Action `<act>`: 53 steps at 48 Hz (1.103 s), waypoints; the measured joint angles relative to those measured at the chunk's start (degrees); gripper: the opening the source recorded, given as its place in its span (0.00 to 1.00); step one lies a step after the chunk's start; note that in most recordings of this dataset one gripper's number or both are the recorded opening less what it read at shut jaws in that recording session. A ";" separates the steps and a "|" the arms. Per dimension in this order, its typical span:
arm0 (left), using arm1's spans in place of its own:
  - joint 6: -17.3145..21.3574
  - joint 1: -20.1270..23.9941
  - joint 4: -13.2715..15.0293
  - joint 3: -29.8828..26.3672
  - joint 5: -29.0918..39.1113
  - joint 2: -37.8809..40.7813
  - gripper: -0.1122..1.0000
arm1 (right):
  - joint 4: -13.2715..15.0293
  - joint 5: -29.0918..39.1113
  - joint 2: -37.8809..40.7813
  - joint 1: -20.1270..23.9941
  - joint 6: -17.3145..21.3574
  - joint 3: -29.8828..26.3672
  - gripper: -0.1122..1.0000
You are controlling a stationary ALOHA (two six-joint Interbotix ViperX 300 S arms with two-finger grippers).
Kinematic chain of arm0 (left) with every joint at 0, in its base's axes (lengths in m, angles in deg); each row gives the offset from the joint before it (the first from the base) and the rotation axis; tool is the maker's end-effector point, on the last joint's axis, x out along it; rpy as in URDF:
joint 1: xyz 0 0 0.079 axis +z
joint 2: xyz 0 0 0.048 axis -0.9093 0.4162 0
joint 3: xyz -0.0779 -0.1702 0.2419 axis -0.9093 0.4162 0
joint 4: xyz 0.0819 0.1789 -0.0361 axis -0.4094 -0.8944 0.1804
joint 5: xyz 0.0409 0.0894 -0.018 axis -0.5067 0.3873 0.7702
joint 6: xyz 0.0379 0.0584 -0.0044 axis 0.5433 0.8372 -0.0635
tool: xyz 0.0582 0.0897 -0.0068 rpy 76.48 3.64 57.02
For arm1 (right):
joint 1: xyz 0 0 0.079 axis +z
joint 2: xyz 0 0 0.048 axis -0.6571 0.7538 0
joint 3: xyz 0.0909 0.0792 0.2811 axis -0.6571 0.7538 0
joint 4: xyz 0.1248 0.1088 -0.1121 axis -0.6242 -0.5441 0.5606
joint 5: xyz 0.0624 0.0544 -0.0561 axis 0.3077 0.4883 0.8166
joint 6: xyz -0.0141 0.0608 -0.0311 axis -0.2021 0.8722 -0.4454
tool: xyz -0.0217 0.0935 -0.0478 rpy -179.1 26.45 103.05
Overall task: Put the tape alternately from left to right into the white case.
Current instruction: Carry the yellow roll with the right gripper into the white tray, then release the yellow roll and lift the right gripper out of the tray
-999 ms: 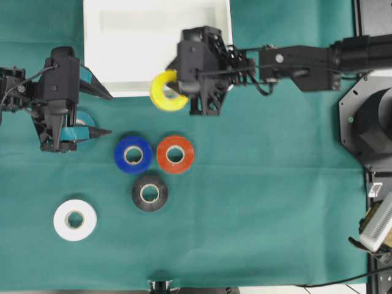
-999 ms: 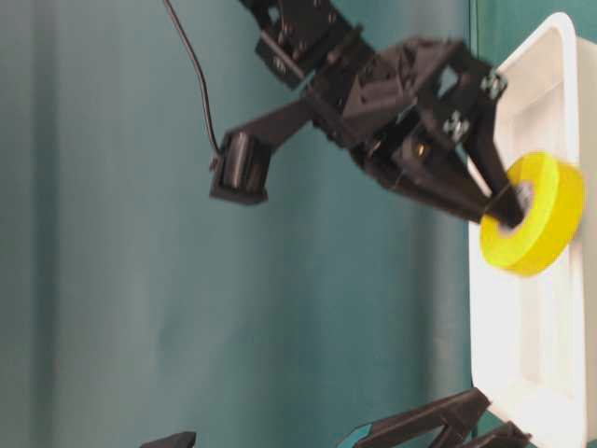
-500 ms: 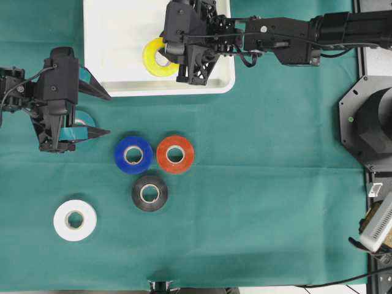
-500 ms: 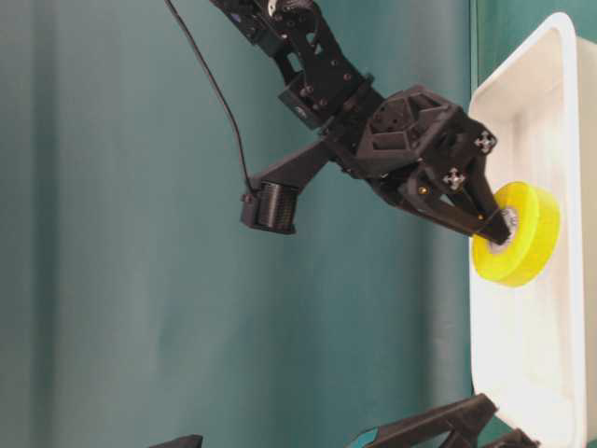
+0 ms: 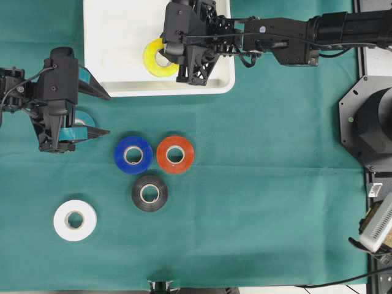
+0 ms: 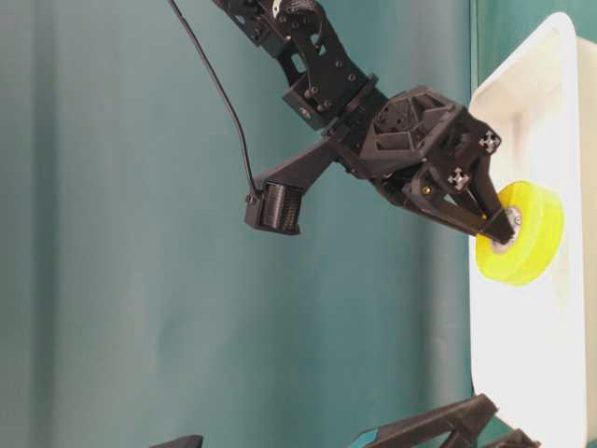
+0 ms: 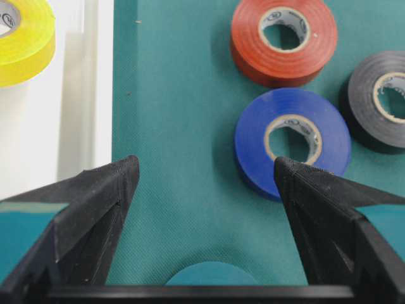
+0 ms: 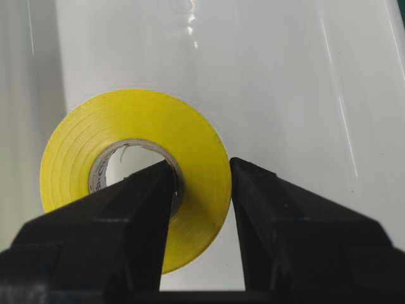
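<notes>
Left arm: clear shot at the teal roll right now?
Probably yes. The left gripper hangs with jaws open, and the teal roll lies right under it on the cloth, partly hidden by it. The nearest other roll, the blue roll, sits clear to one side.

Bare cloth (image 5: 257, 202) right of the clustered rolls (image 5: 153, 165) allows passage.

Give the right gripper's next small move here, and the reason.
Probably lower a touch and open. The right gripper is shut on the yellow roll's wall, one finger through the core, already over the white case. In the table-level view the roll looks tilted, not flat yet.
</notes>
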 measured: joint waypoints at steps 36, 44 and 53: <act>0.00 0.00 0.00 -0.09 0.00 -0.09 0.92 | 0.00 0.70 0.00 -0.09 0.09 -0.09 0.84; 0.00 0.00 0.09 -0.09 0.00 0.00 0.92 | 0.00 0.79 -0.09 -0.09 0.09 -0.09 0.84; 0.00 0.00 0.00 -0.09 0.00 0.00 0.92 | -0.09 1.93 -0.70 0.70 0.09 0.18 0.84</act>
